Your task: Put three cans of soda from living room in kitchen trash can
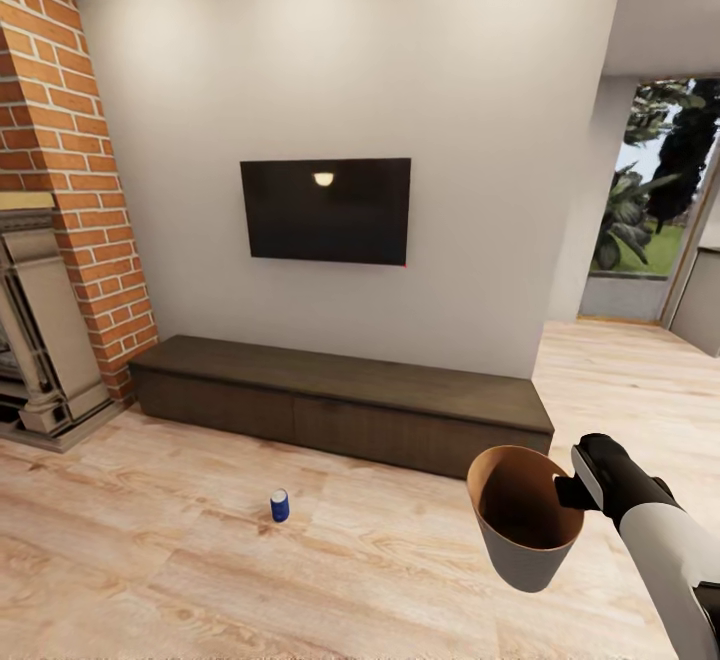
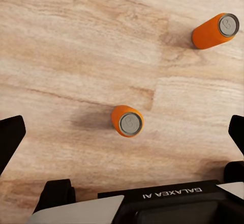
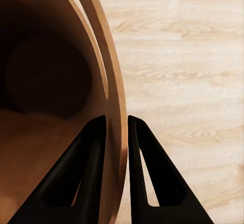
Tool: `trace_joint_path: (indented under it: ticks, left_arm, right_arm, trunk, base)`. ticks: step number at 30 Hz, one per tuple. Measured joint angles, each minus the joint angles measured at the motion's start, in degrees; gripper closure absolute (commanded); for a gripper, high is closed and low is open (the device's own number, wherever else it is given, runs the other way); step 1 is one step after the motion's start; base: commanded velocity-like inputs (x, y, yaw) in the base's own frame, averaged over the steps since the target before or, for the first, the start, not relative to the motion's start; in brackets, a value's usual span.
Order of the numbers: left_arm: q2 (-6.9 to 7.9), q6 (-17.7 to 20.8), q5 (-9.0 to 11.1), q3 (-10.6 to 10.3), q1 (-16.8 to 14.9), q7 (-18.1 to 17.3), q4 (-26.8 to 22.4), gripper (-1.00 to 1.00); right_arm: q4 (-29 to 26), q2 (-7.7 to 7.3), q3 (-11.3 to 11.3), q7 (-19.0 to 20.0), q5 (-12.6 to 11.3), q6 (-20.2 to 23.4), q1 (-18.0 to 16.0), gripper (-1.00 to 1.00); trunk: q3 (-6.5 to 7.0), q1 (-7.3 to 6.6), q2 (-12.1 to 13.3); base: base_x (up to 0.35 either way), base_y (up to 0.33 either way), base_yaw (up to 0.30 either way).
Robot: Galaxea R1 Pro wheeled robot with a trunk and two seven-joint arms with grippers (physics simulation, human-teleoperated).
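Soda cans stand upright on the light wood plank floor [image 1: 200, 560] of the living room: a small dark blue can with a white band and grey top [image 1: 280, 506] is alone on the boards, near the front of the long low dark-wood cabinet [image 1: 340, 395] and left of centre, while the left wrist view looks straight down on two orange cans with grey tops, one [image 2: 127, 120] between the spread black fingers [image 2: 10, 135] of the left gripper [image 2: 124, 132], which is released and touches nothing, the other orange can [image 2: 216, 30] well apart from it. The right gripper [image 3: 118, 127] is at the near right, clenched on the rim of the round tapered bin, grey outside and tan-brown inside [image 1: 525, 515], one finger inside the wall and one outside, carrying it off the floor with its mouth tilted toward the room. Above the cabinet a large black flat TV [image 1: 326, 210] hangs on the white wall [image 1: 480, 140]. At the far left a red brick column [image 1: 70, 170] meets a pale stone fireplace surround [image 1: 40, 330]. Bare floor runs wide between the blue can and the bin, and past the cabinet's right end the boards continue to a glazed opening with greenery [image 1: 655, 190].
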Motion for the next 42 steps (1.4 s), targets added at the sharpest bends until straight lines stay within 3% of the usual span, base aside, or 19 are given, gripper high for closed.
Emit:
trace_joint_path:
  ticks: [36,42]
  left_arm:
    - [-0.04,-0.16,0.02,-0.2,0.04,-0.27,-0.05,-1.0]
    - [-0.1,2.15,0.13,-0.18,-1.19,-0.3,-0.37,-1.0]
  right_arm:
    - [0.18,-0.01,-0.03,-0.08,-0.11,0.0,0.0,1.0]
    - [0.22,0.03,-0.01,-0.08,0.04,0.0,0.0,1.0]
  trunk:
    - [-3.36,0.0,0.0]
    - [-3.92,0.0,0.0]
  base:
    - [0.0,0.0,0.0]
    - [0.0,0.0,0.0]
